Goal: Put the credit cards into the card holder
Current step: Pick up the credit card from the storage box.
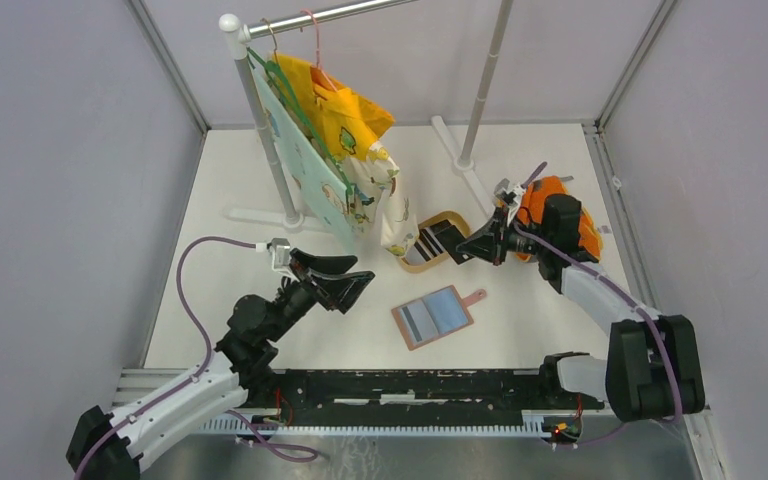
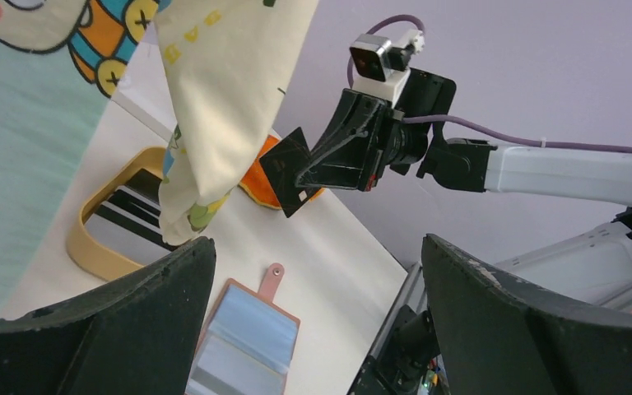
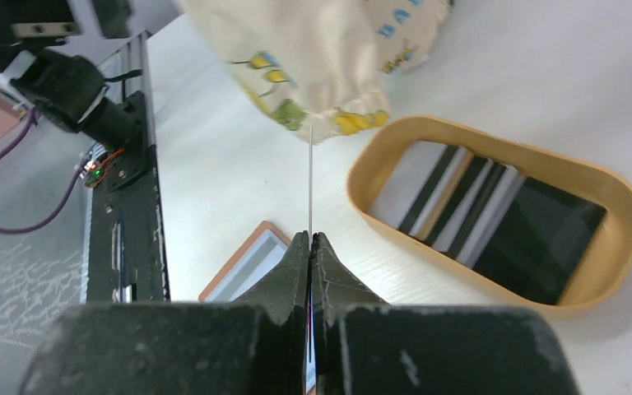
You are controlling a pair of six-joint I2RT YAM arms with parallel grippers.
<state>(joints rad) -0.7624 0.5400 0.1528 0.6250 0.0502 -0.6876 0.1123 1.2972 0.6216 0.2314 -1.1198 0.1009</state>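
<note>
The credit cards (image 3: 461,206) lay in the tan dish (image 3: 494,137) near the middle of the tabletop (image 1: 540,330). The right gripper (image 3: 310,240) pinched one dark card (image 2: 285,169) tight beside the dish. The left gripper (image 1: 355,282) was wide open, with nothing in it. The card holder (image 1: 433,317) lay open toward the near edge.

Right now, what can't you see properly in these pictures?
- The held card: the right wrist view shows only its thin edge between the shut fingers of the right gripper; its face is hidden.
- The card holder: there mostly behind those fingers; in the left wrist view cut off by the bottom edge.
- The cards in the tan dish: overlapping, so uncountable; from the top, the hanging cloth covers part.
</note>
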